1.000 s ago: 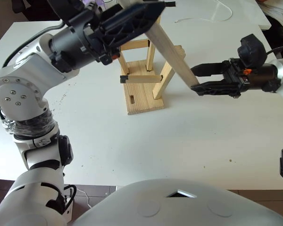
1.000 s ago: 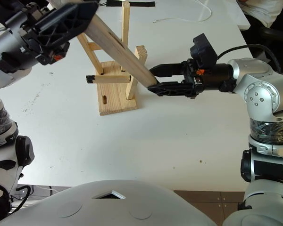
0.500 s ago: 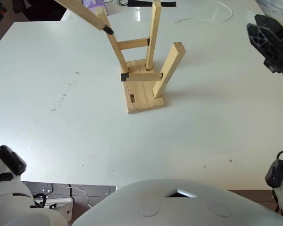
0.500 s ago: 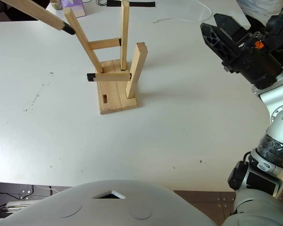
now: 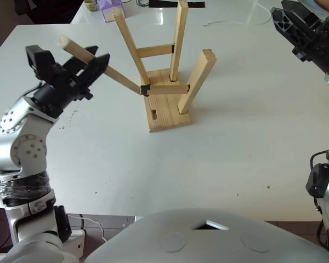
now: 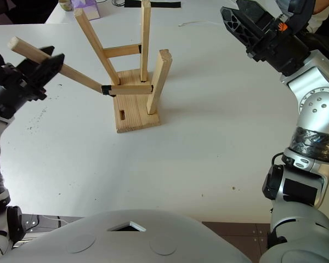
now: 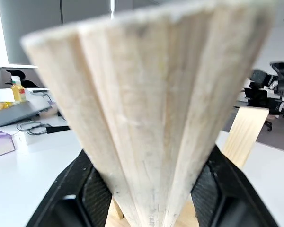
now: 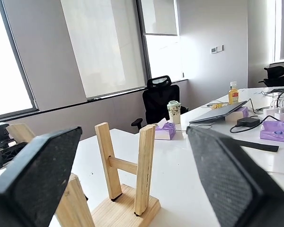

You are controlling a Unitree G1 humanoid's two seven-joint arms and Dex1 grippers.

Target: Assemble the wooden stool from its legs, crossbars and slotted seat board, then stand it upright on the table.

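Three legs (image 5: 179, 38), perhaps two crossbars (image 5: 155, 52); left gripper (image 5: 71, 55) clamps fourth leg (image 5: 120, 81).

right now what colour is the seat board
Pale natural wood; seat board clearest in left eye view.

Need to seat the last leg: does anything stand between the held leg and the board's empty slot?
Nothing covers the empty slot in the seat board. The leg in the left gripper has its tip at the crossbar's end, just beyond the slot.
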